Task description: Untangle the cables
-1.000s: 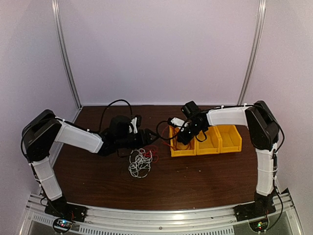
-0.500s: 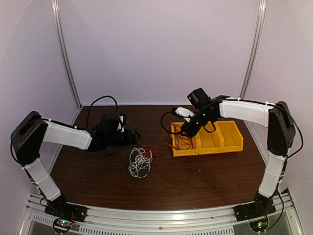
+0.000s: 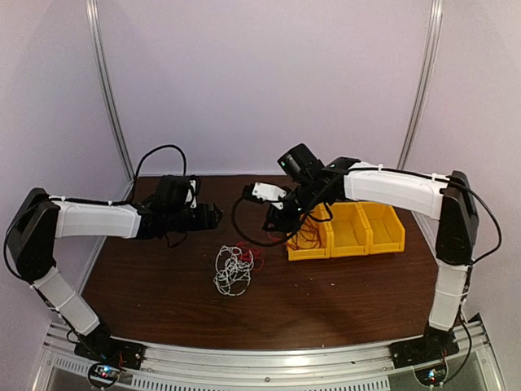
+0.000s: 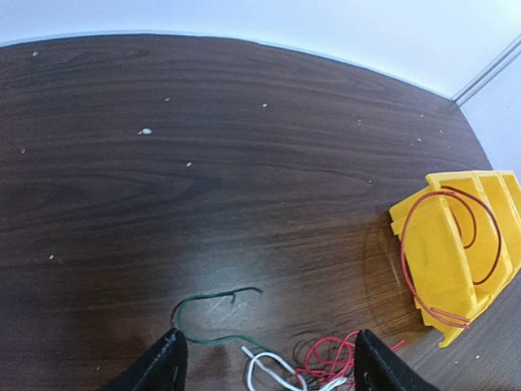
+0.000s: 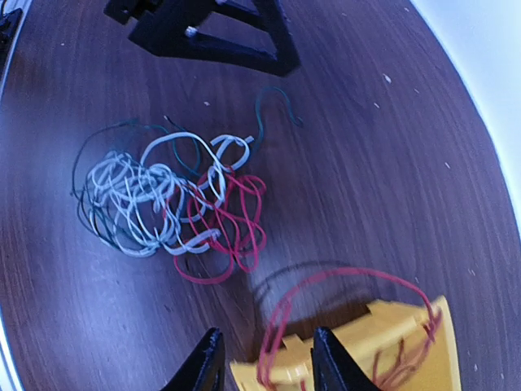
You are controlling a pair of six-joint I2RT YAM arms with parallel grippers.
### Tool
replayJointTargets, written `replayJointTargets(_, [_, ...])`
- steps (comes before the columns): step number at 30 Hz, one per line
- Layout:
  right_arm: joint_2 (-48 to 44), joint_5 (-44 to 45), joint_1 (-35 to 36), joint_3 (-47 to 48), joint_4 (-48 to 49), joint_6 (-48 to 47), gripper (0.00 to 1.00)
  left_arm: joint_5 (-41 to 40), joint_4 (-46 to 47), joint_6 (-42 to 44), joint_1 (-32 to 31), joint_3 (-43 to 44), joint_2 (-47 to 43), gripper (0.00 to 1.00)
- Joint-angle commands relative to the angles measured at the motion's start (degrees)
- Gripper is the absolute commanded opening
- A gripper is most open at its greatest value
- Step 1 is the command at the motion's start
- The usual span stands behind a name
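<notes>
Both hands free, one red strand binned

My left hand has backed away to the left of the cable clump, jaws wide and empty. The clump lies on the surface, its white, red and dark loops knotted together. Just right of the clump my right hand has swung over, half open and gripping nothing. Further right, the red cable it released drapes over the leftmost yellow bin. I judge one cable is out and the rest are still tangled.

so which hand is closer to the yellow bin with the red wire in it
Right. The right hand hangs at the left edge of the yellow bin, by its red wire. The left hand is farther left, past the cable clump.
</notes>
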Motion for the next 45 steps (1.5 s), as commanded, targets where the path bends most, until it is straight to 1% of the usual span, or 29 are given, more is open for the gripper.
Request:
replayJointTargets(1, [10.12, -3.04, 2.02, 8.24, 0.02, 1.7, 0.38, 1.44, 1.66, -2.31, 1.63, -4.58, -3.98, 0.71])
replayJointTargets(5, [17.87, -1.58, 2.11, 14.44, -1.63, 2.97, 0.43, 1.01, 1.97, -2.29, 1.71, -6.63, -6.18, 0.71])
replayJointTargets(9, [21.08, -0.35, 2.11, 16.45, -1.68, 3.25, 0.43, 0.64, 2.84, -2.17, 1.71, -8.21, -7.39, 0.71])
replayJointTargets(12, [22.67, -1.89, 2.17, 17.72, -3.32, 3.22, 0.41, 1.64, 3.9, -2.45, 1.71, -8.68, -6.97, 0.71])
replayJointTargets(13, [23.07, -2.29, 2.2, 17.95, -3.62, 3.25, 0.38, 1.91, 4.36, -2.54, 1.71, -8.73, -6.49, 0.71])
replayJointTargets(14, [23.36, -2.39, 2.16, 18.07, -3.75, 3.4, 0.31, 2.09, 4.67, -2.64, 1.71, -8.84, -6.21, 0.71])
replayJointTargets(15, [23.52, -2.44, 2.15, 18.08, -3.78, 3.64, 0.2, 2.28, 5.07, -2.73, 1.71, -8.83, -5.86, 0.71])
replayJointTargets(17, [23.07, -2.33, 2.16, 18.27, -3.85, 4.0, 0.03, 3.16, 6.12, -2.53, 1.71, -8.99, -5.3, 0.71])
replayJointTargets(18, [22.49, -2.4, 2.16, 18.72, -4.28, 3.96, 0.0, 4.33, 7.4, -2.24, 1.71, -9.26, -5.11, 0.71])
replayJointTargets(19, [21.58, -2.5, 2.16, 19.08, -4.56, 4.13, 0.0, 6.25, 9.15, -1.84, 1.71, -9.87, -5.04, 0.71])
replayJointTargets(21, [18.76, -2.72, 2.31, 20.15, -5.15, 4.49, 0.0, 10.67, 16.47, -0.72, 1.67, -12.43, -5.53, 0.7])
replayJointTargets(22, [17.24, -3.39, 2.33, 20.85, -5.48, 4.78, 0.0, 14.99, 22.73, 0.14, 1.59, -14.49, -6.04, 0.7])
replayJointTargets(24, [13.92, -5.6, 2.33, 22.33, -5.78, 5.31, 0.0, 23.65, 42.05, 1.07, 0.51, -21.67, -7.65, 0.71])
replayJointTargets(25, [11.86, -6.88, 2.33, 22.91, -5.82, 5.51, 0.0, 24.57, 51.47, 1.03, -0.49, -24.75, -8.06, 0.72])
replayJointTargets(26, [10.54, -7.97, 2.41, 23.47, -5.73, 5.87, 0.0, 23.95, 56.76, 1.03, -1.5, -26.27, -7.83, 0.73])
replayJointTargets(27, [9.7, -8.65, 2.49, 24.16, -5.79, 6.25, 0.0, 23.25, 58.66, 1.4, -2.21, -26.21, -6.8, 0.73])
replayJointTargets(31, [8.16, -12.29, 2.58, 28.76, -7.99, 6.21, 0.0, 21.17, 57.91, 3.35, -4.02, -20.51, 1.98, 0.68])
replayJointTargets(33, [7.56, -13.74, 2.6, 30.91, -9.03, 6.21, 0.0, 17.86, 53.68, 2.38, -4.17, -16.36, 7.12, 0.64])
replayJointTargets(37, [4.3, -12.83, 2.45, 34.57, -9.06, 5.01, 0.0, 15.72, 50.6, 0.36, -4.16, -10.8, 16.21, 0.6])
replayJointTargets(39, [1.06, -11.43, 2.18, 35.15, -7.31, 4.13, 0.0, 15.84, 50.26, -0.54, -4.13, -9.64, 19.0, 0.6])
replayJointTargets(42, [-3.21, -7.9, 1.86, 37.54, -5.5, 1.85, 0.0, 14.87, 46.66, -1.92, -4.09, -7.84, 21.75, 0.6])
replayJointTargets(45, [-5.24, -5.94, -0.89, 40.41, -5.71, 0.71, 0.0, 13.84, 44.39, -2.34, -4.09, -7.34, 22.31, 0.6])
